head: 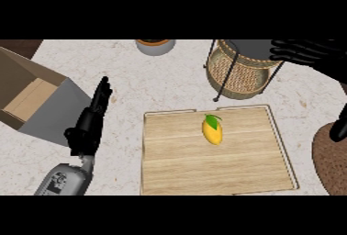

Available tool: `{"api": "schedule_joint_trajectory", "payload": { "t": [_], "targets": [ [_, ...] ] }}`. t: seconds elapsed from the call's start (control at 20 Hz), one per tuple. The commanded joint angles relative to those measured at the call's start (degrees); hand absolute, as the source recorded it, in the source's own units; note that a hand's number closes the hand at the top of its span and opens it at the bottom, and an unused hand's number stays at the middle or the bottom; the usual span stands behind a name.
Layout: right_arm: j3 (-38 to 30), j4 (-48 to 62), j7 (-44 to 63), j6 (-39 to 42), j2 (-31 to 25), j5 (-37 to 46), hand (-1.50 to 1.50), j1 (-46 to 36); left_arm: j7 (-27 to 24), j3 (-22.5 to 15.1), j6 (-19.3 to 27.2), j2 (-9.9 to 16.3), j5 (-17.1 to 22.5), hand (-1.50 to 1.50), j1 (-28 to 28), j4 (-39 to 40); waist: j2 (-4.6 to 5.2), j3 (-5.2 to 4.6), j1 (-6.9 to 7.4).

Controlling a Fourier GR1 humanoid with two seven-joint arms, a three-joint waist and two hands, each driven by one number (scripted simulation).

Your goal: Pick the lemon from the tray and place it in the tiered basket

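Observation:
A yellow lemon (213, 130) with a green leaf lies on the wooden tray (217, 170), in its far half. Beyond the tray's far right corner stands the tiered basket (240, 73), woven wicker in a black wire frame. My right hand (306, 53) hovers at the top right, just right of the basket's upper tier, fingers spread and pointing left, holding nothing. My left hand (92, 120) rests open to the left of the tray, fingers straight and pointing away from me.
An open box (37, 98) with grey sides sits at the far left. A small pot (155, 46) stands at the counter's back edge. A brown rounded object (331, 160) fills the right edge beside the tray.

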Motion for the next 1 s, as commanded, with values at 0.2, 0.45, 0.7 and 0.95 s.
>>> {"api": "schedule_joint_trajectory", "payload": {
  "t": [0.2, 0.45, 0.7, 0.95],
  "targets": [
    [5.30, -18.34, -0.52, 3.58, -6.86, 21.82, -1.50, -8.51, 1.96, -0.98, 1.55, -1.31, -1.27, 0.00, -0.28, -0.96, -0.48, -0.09, -0.38],
    [12.38, -27.56, 2.08, 0.45, -3.31, 32.59, -1.50, -6.74, 3.37, -0.64, 1.82, 0.03, -2.83, 0.00, 0.32, -2.56, -0.42, -0.13, -1.01],
    [18.08, -28.50, 5.52, -1.63, 3.48, 40.01, -1.50, -5.37, 4.76, -2.00, 2.40, -1.53, -4.69, 0.00, 2.72, -6.06, -0.34, -0.13, -0.92],
    [18.03, -30.97, 10.39, 1.74, 6.35, 39.92, -1.50, -5.54, 5.24, 1.51, 0.06, -2.41, -4.20, 0.00, -0.69, -1.39, -0.31, -0.16, -1.33]
  ]
}}
